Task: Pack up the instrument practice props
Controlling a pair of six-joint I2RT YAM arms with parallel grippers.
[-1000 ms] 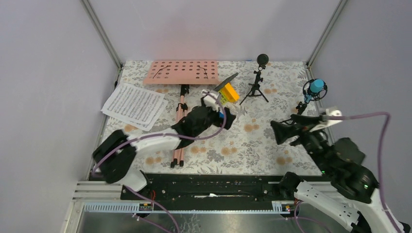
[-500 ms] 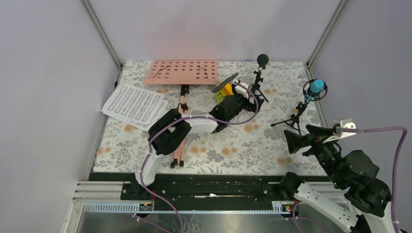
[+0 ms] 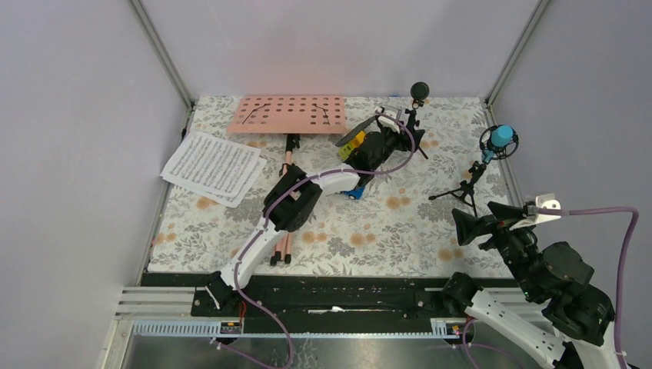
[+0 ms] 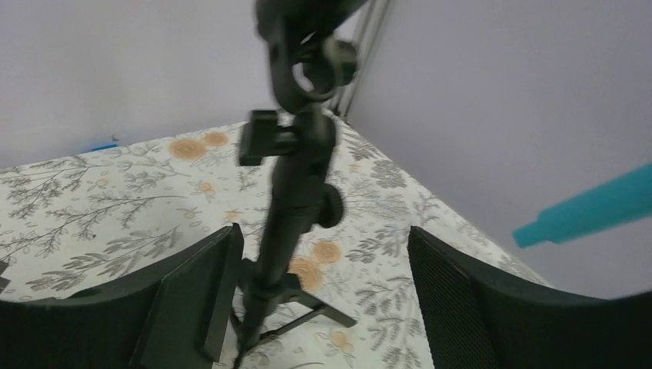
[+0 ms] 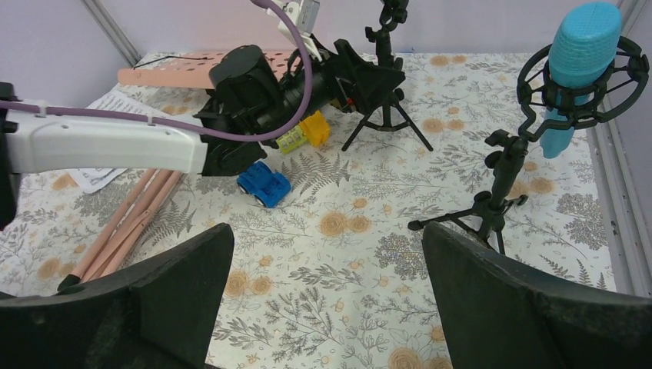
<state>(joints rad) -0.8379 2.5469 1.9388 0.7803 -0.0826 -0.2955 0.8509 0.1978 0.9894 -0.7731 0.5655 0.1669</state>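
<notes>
Two mics stand on slim black tripods on the floral-patterned desk (image 3: pixel 369 231): the round-headed black mic (image 4: pixel 292 192) at the far middle, the mesh-capped blue mic (image 3: pixel 500 138) at the right edge. One pink perforated music stand (image 3: pixel 288 114) lies flat far left, beside the white sheet-music pages (image 3: pixel 213 165). The left fingers (image 4: pixel 192 292), earlier over mid-desk, now straddle the black mic's stem, spread apart. The right fingers (image 5: pixel 154 307) gape wide, drawn back nearer.

Blk mic (image 3: pixel 418 92) + blue mic (image 3: pixel 500 138) = 2; stand (image 3: pixel 288 114), sheet pile (image 3: pixel 211 165), car (image 5: pixel 264 184), block (image 5: pixel 314 128): 1 ea.
</notes>
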